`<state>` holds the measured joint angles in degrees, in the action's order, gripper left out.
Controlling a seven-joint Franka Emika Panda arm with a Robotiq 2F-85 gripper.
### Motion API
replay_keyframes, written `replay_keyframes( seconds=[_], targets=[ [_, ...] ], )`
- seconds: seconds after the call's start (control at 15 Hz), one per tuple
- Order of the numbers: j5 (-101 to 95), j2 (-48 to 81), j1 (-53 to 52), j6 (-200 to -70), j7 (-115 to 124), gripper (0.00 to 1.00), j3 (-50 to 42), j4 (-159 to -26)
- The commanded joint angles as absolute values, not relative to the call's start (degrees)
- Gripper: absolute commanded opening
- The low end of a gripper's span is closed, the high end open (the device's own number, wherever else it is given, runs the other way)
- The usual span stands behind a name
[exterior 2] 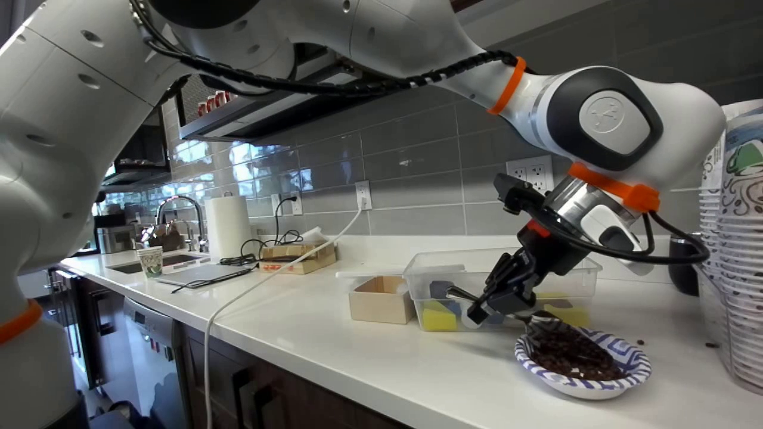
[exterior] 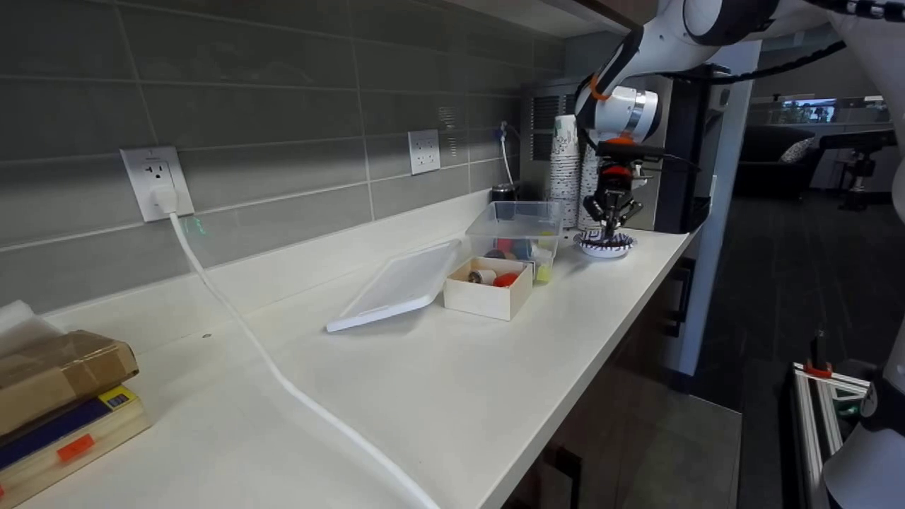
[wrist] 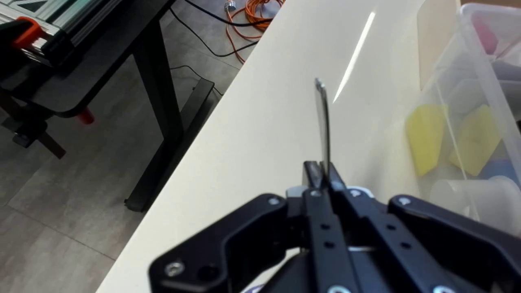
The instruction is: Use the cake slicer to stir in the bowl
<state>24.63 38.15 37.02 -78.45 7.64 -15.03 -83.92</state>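
Note:
The bowl (exterior 2: 587,390) is round and shallow, white with a blue-purple patterned rim, and stands on the counter with dark brown bits inside. It also shows in an exterior view (exterior: 605,253). My gripper (exterior 2: 484,310) is shut on the cake slicer's metal handle (exterior 2: 460,292), up and to the left of the bowl. The slicer's blade (exterior 2: 543,323) slopes down into the bowl; its tip is hidden among the dark bits. In the wrist view the handle (wrist: 325,126) sticks out between the fingertips (wrist: 324,175). Only a sliver of the bowl's rim shows there at the bottom edge.
A clear plastic box (exterior 2: 501,262) with colourful items stands behind the gripper, beside an open wooden box (exterior: 481,300). A white lid (exterior: 396,283) leans near them. Stacked paper cups (exterior 2: 736,256) stand beside the bowl. A white cord (exterior: 297,389) crosses the counter.

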Motion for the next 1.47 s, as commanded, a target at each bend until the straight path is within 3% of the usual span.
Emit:
replay_keyframes(
  seconds=[0.0, 0.47, 0.53, 0.6, 0.73, 1.27, 1.4],
  targets=[
    [25.38, 39.12, 35.01, -82.47, 12.53, 0.01, -15.67, -83.29],
    [24.26, 40.41, 31.41, -89.58, 19.95, 0.01, -16.41, -84.31],
    [24.17, 40.4, 31.05, -90.07, 20.58, 0.05, -16.53, -84.45],
    [24.05, 40.34, 30.71, -90.6, 21.07, 0.29, -16.67, -84.63],
    [23.75, 40.36, 30.27, -91.05, 21.65, 0.32, -16.9, -84.82],
    [23.75, 40.86, 30.26, -91.64, 22.01, 0.93, -17.32, -84.9],
    [23.74, 40.59, 30.4, -91.59, 21.68, 1.0, -17.45, -85.1]
  ],
)
